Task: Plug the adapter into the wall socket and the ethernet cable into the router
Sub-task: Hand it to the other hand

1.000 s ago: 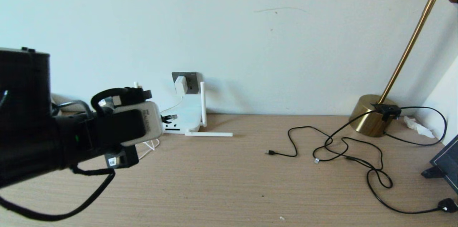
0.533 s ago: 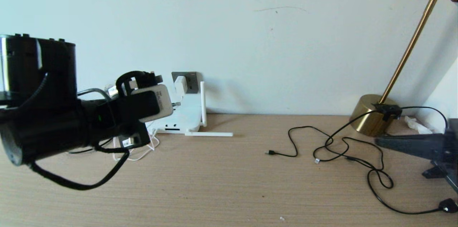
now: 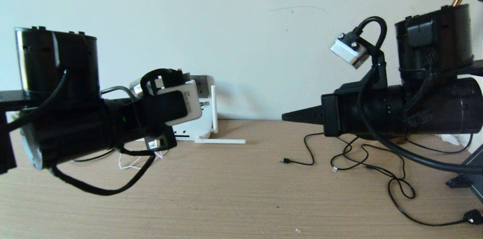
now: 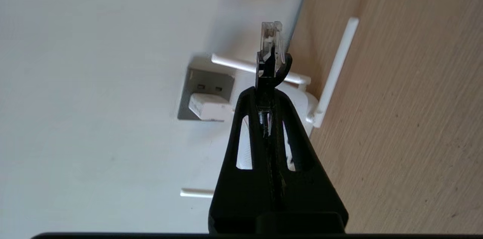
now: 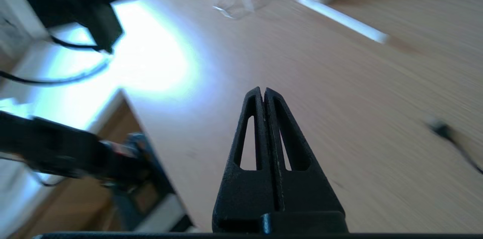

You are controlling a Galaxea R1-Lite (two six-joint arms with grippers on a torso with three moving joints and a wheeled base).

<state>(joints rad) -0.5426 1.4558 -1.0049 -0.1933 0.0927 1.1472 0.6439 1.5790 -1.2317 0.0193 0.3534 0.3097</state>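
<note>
My left gripper (image 4: 266,90) is shut on the ethernet cable (image 4: 271,41). The cable's clear plug end sticks out past the fingertips, pointing at the router (image 4: 300,100) and not touching it. The white router (image 3: 196,127) lies against the wall with its stick antennas spread. Just above it, the white adapter (image 4: 208,106) sits plugged into the dark grey wall socket (image 4: 206,80). In the head view the left wrist hides those fingertips. My right gripper (image 3: 287,117) hovers shut and empty above the table's right half, pointing left; in the right wrist view its tip (image 5: 263,94) is over bare wood.
Thin black cords (image 3: 362,158) with small plug ends trail under the right arm, and a black plug (image 3: 472,216) lies at the front right. A loose white cord (image 3: 130,161) lies by the router. A dark stand (image 3: 466,176) is at the right edge.
My left arm has risen and moved right, closer to the router, still holding the cable. My right arm has swung in from the right edge and now hangs over the black cords.
</note>
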